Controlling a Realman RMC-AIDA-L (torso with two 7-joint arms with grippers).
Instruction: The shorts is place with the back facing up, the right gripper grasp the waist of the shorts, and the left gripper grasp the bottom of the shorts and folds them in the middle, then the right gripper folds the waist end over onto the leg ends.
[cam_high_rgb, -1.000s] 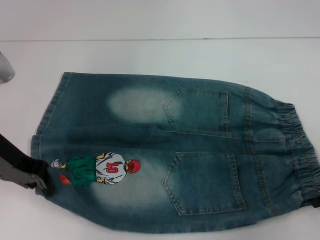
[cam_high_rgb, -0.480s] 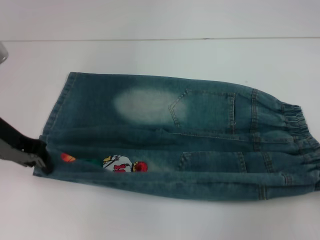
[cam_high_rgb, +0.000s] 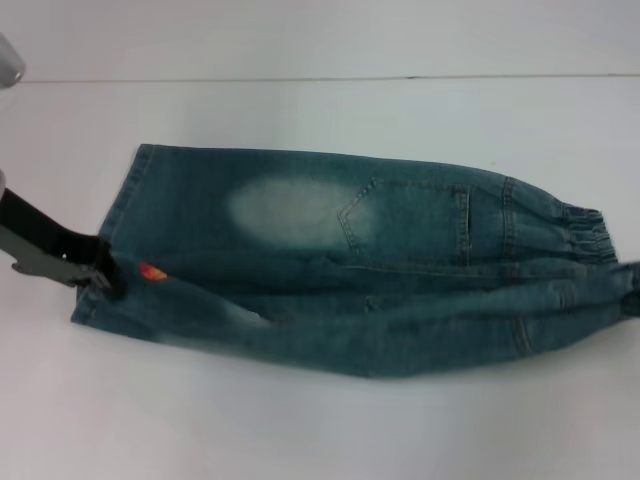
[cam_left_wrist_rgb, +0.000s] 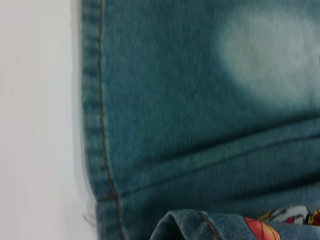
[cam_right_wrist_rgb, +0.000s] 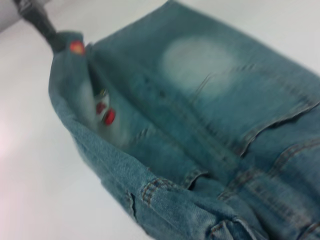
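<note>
The shorts (cam_high_rgb: 340, 260) lie across the white table (cam_high_rgb: 300, 110), hems toward the left, ruffled waist toward the right. The near leg is lifted and being folded toward the far one. The left gripper (cam_high_rgb: 100, 272) is clamped on the near hem; the right gripper is clamped on the waist

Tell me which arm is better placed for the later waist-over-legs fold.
Right, probably. The elastic waist end lies at the shorts' right edge, on that arm's side, while the left claw is busy pinching the near leg hem on the left, mid lengthwise fold.
</note>
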